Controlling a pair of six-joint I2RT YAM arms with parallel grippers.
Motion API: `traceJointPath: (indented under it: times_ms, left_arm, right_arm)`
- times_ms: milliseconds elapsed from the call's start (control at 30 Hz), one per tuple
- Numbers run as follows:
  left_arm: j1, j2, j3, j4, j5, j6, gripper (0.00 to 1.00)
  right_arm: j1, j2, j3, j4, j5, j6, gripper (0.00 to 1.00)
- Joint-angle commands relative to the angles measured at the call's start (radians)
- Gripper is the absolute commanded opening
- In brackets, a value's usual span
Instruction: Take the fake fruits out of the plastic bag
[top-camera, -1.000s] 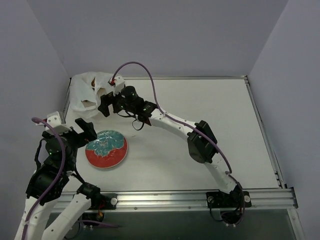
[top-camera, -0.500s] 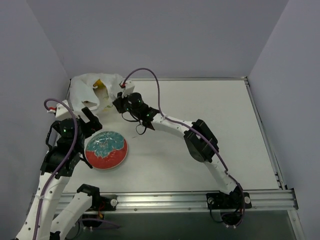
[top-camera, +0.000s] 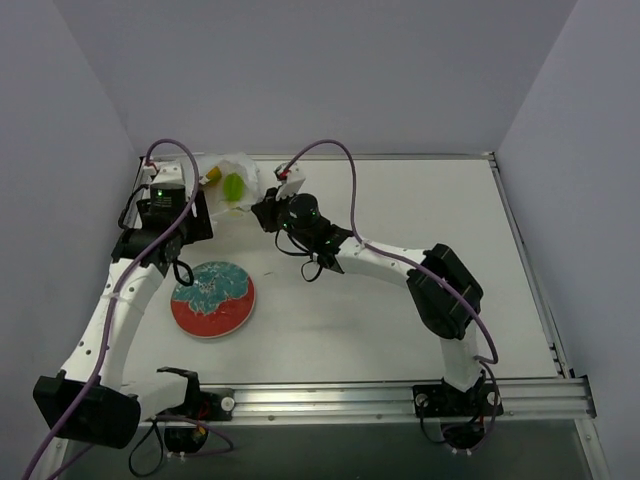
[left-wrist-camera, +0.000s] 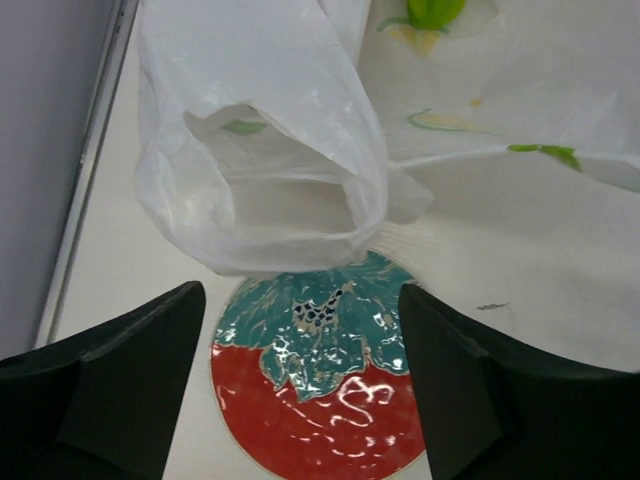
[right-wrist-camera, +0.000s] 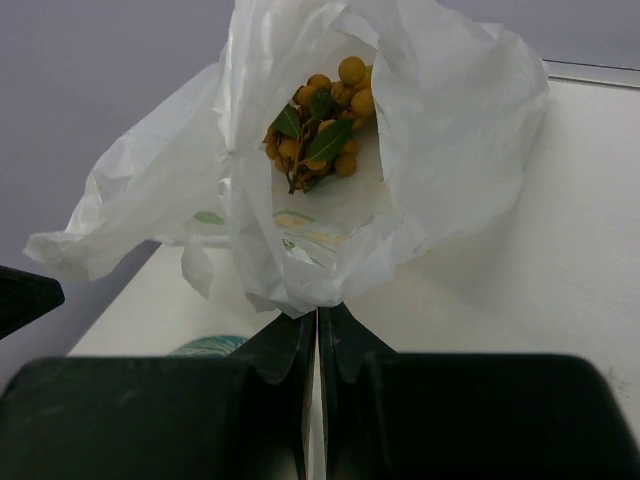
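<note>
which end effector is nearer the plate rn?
Left. The left end effector hangs open above the plate's far side. The right end effector is further off to the plate's right, shut on the plastic bag's edge.

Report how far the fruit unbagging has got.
Done: nothing; no fruit lies on the plate. In hand: the right gripper is shut on the bag edge, the left gripper open facing it. Left: the yellow-orange bunch and green fruit sit inside the bag and need taking out.
</note>
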Motion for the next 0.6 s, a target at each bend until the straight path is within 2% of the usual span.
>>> traceJointPath:
  times_ms: [0, 200, 333, 567]
  left_arm:
    - [0.001, -0.028, 0.053, -0.028, -0.028, 0.105, 0.8]
    - [-0.001, 0.069, 0.099, -0.017, -0.027, 0.154, 0.82]
    - [-0.001, 0.14, 0.102, -0.025, 0.036, 0.143, 0.79]
    - [0.001, 0.123, 0.049, 0.009, 0.18, 0.073, 0.77]
  right_arm:
    - [-0.016, -0.075, -0.038, 0.066, -0.021, 0.015, 0.0]
    - [-0.019, -0.118, -0.084, 0.064, -0.034, 0.016, 0.0]
    - [-0.019, -0.143, -0.101, 0.061, -0.038, 0.018, 0.0]
    - [-0.018, -0.152, -0.108, 0.05, -0.037, 0.029, 0.0]
